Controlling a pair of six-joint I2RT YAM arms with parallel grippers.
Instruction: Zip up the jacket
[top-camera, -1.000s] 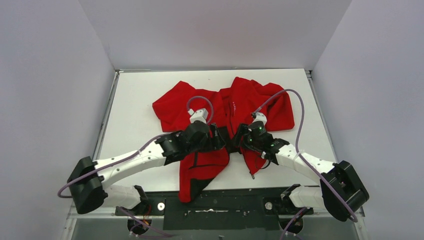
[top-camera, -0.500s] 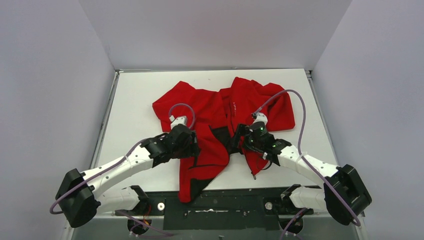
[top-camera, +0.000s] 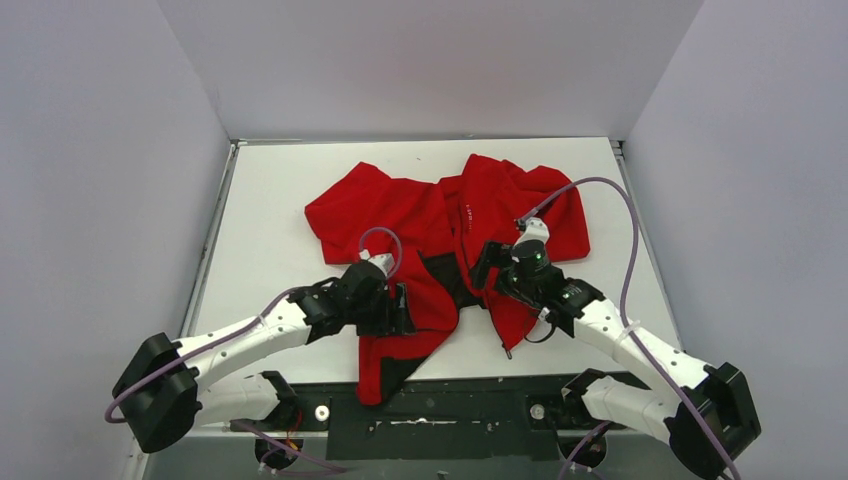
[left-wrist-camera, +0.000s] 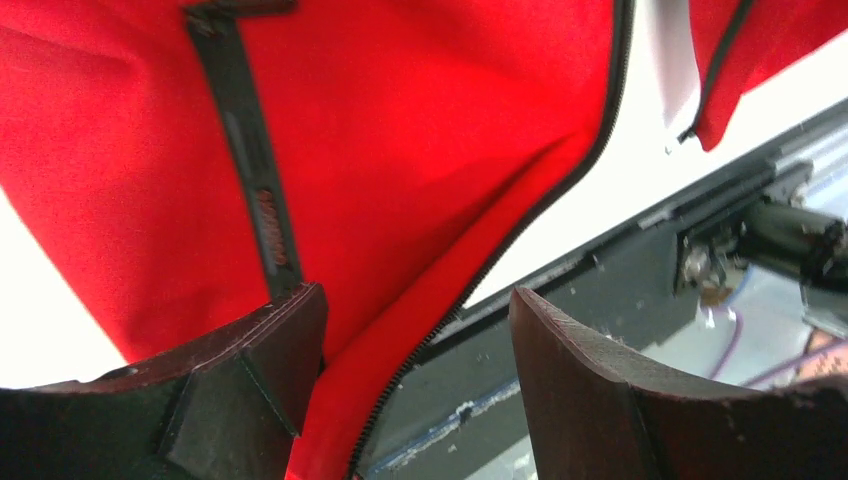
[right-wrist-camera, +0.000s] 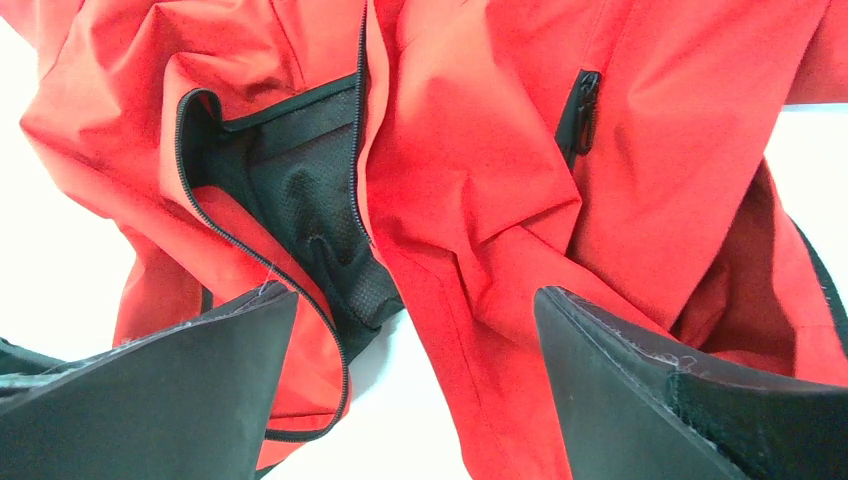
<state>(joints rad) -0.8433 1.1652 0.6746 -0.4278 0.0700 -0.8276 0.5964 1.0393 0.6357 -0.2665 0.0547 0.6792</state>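
Observation:
The red jacket (top-camera: 420, 215) lies spread open on the white table, with dark lining showing at its middle. Its lower left front panel hangs over the near edge. My left gripper (top-camera: 403, 308) is open and empty above that panel. In the left wrist view (left-wrist-camera: 415, 330) the dark front zipper edge (left-wrist-camera: 520, 215) runs between its fingers, and the slanted pocket zip (left-wrist-camera: 255, 170) is to the left. My right gripper (top-camera: 484, 266) is open and empty over the jacket's parted front. In the right wrist view (right-wrist-camera: 415, 330) I see the dark mesh lining (right-wrist-camera: 310, 190), both zipper edges apart and a pocket zip (right-wrist-camera: 580, 110).
The white table (top-camera: 270, 200) is enclosed by grey walls on three sides. A dark base plate (top-camera: 450, 405) runs along the near edge under the arms. Purple cables loop above both wrists.
My left gripper has pulled back from the jacket's middle toward the near edge, over the lower left panel. My right gripper has lifted and shifted slightly to the right. The jacket has hardly moved.

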